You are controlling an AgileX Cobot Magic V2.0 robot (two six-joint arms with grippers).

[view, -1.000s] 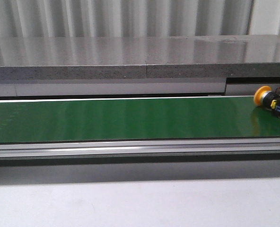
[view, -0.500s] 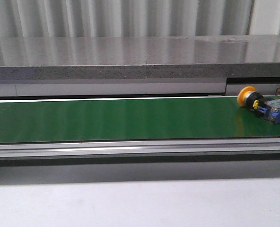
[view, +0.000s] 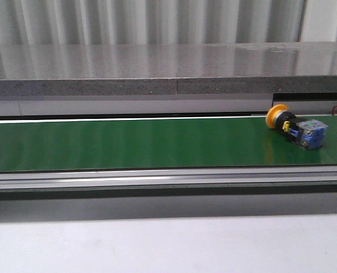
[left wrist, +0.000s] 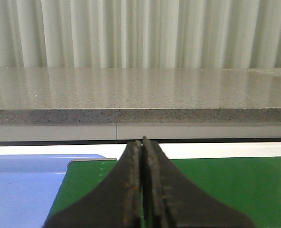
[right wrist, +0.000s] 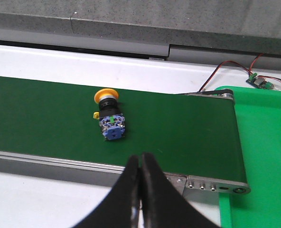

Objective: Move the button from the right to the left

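Nearest you in the right wrist view, the right gripper (right wrist: 140,164) shows its two dark fingers pressed together, holding nothing, poised above the near metal rail (right wrist: 60,164) of the conveyor. Just past that rail lies the green belt (right wrist: 45,118), and on it the button (right wrist: 109,118) rests on its side, apart from the gripper. Its orange-yellow cap points toward the far edge of the belt, and its blue-and-grey block points back toward you. To one side of the belt's end you find a bright green tray (right wrist: 264,156), with thin red and black wires (right wrist: 226,71) beyond it.

In the left wrist view, the left gripper (left wrist: 141,147) also has its fingers closed flat against each other, empty, over the belt's other end, with a pale blue tray (left wrist: 22,190) beside it.

In the front view, the button (view: 296,128) sits near the right end of the belt. Behind the belt runs a grey speckled ledge (view: 157,68), then a ribbed pale wall (view: 146,23).
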